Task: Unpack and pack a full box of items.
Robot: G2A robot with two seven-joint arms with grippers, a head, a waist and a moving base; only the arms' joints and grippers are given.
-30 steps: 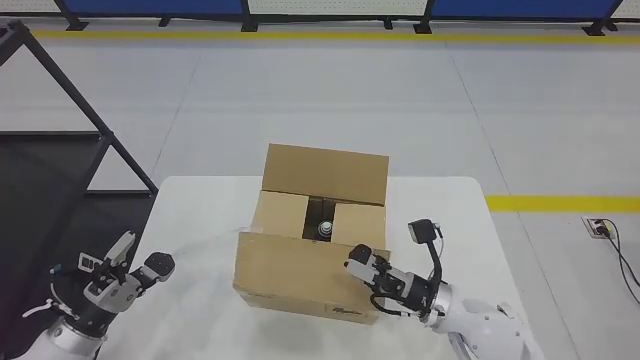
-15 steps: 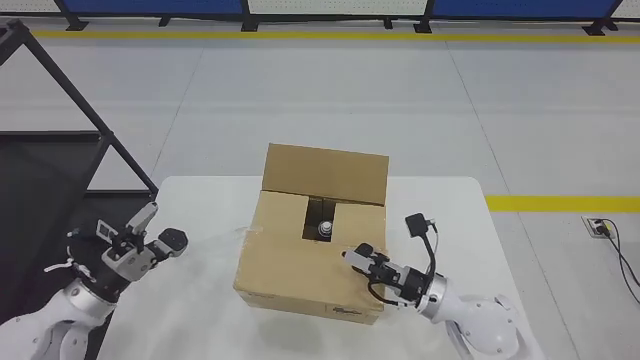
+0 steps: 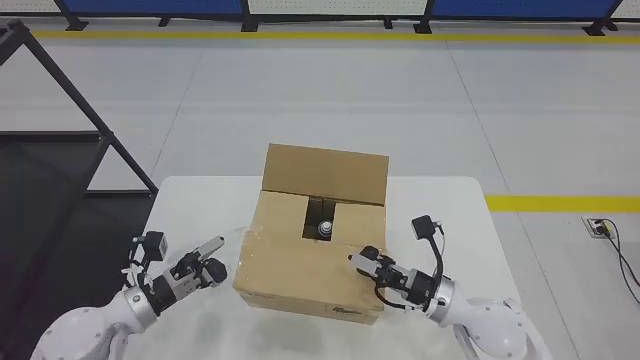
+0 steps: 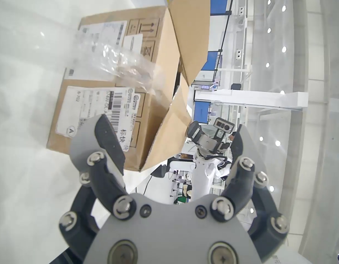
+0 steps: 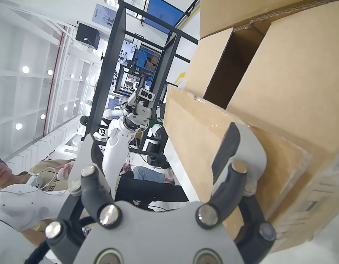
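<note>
**Both grippers gaping at a half-open box**

The left gripper (image 3: 210, 260) has its jaws spread wide with nothing between them. It hangs low over the table (image 3: 200, 205), just off the 9 o'clock side of the cardboard box (image 3: 300, 275) and pointing at that wall. The right gripper (image 3: 362, 258) is just as wide and just as empty. It sits over the box's top near the 4 o'clock corner, and in its own wrist view one finger (image 5: 235, 149) lies right at the near flap's taped edge — I cannot tell whether it touches.

The box stands at the middle of the white table. Its far flap (image 3: 325, 173) is raised at 12 o'clock, while the other flaps lie nearly flat and leave a dark slot (image 3: 318, 210) in the middle. A small grey round-topped item (image 3: 324, 228) shows in that slot. A loose strip of clear tape (image 4: 122, 61) hangs crumpled off the labelled wall facing the left gripper.

Out at 10 o'clock, beyond the table's edge, stands a black metal rack (image 3: 60, 90).
</note>
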